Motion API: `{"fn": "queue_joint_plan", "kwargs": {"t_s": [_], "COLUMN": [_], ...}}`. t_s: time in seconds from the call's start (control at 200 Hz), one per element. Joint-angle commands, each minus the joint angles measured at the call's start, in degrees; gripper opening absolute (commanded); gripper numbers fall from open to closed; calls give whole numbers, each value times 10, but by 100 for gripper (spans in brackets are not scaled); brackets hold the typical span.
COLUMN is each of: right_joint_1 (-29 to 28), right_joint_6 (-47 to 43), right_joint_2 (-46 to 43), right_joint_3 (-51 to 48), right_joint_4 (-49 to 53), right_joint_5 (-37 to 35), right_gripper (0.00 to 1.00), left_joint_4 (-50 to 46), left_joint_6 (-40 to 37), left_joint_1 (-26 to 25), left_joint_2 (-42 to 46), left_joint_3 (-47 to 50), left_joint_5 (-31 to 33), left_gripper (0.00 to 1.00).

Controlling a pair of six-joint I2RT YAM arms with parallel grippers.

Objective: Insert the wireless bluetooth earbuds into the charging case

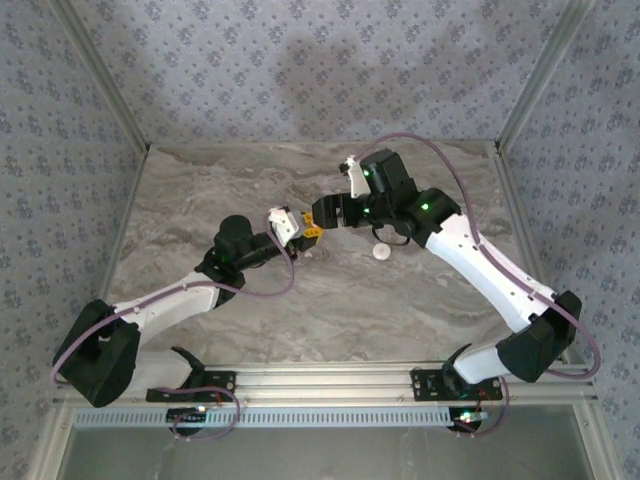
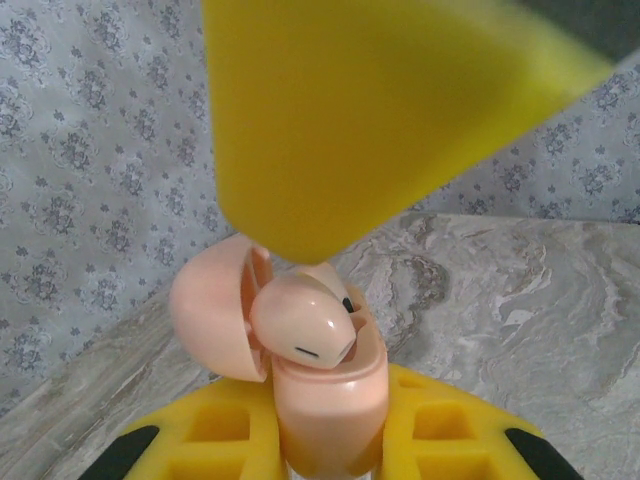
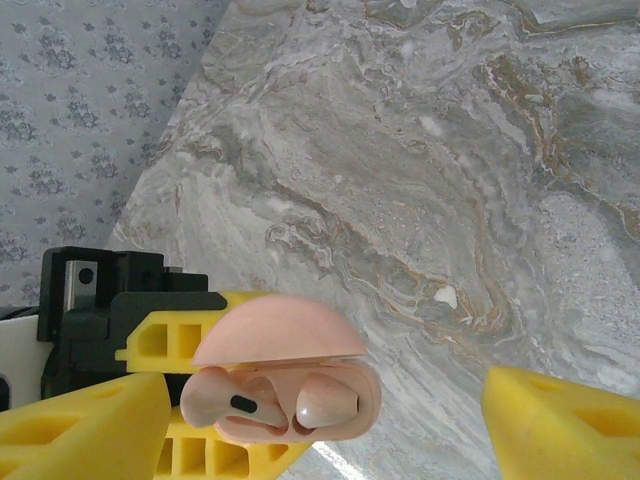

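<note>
My left gripper (image 2: 330, 445) is shut on the salmon-pink charging case (image 2: 330, 400), holding it upright with its lid (image 2: 212, 312) swung open. In the left wrist view one pale pink earbud (image 2: 300, 325) lies tilted across the case opening. From the right wrist, that earbud (image 3: 225, 400) sticks out at the left of the case (image 3: 370, 400), and a second earbud (image 3: 325, 405) sits in its socket. My right gripper (image 3: 320, 430) is open, its yellow fingers (image 3: 80, 430) on either side of the case and holding nothing. The two grippers meet mid-table, left (image 1: 290, 232) and right (image 1: 314, 232).
A small pale round thing (image 1: 381, 252) lies on the marble table (image 1: 250, 190) just below the right arm. Patterned walls close in the back and both sides. A white speck (image 3: 445, 296) marks the tabletop.
</note>
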State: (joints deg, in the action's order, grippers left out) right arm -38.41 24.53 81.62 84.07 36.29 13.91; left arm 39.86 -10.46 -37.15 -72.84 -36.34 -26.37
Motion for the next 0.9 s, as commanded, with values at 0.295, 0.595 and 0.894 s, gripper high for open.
{"fn": "queue_joint_plan", "kwargs": {"t_s": [0.295, 0.595, 0.894], "right_joint_1": [-5, -6, -1], "right_joint_6": [-1, -2, -2], "right_joint_2": [17, 19, 11], "right_joint_3": [26, 25, 18], "right_joint_4": [-2, 17, 28], "right_joint_5": [23, 21, 16], "right_gripper": [84, 84, 83], "left_joint_4": [22, 23, 23], "left_joint_6": [6, 7, 8], "left_joint_1": [-2, -2, -3], "left_joint_2": [11, 14, 16], "left_joint_3": [-10, -11, -12], "left_joint_5": [-5, -5, -4], "left_gripper": [10, 10, 9]}}
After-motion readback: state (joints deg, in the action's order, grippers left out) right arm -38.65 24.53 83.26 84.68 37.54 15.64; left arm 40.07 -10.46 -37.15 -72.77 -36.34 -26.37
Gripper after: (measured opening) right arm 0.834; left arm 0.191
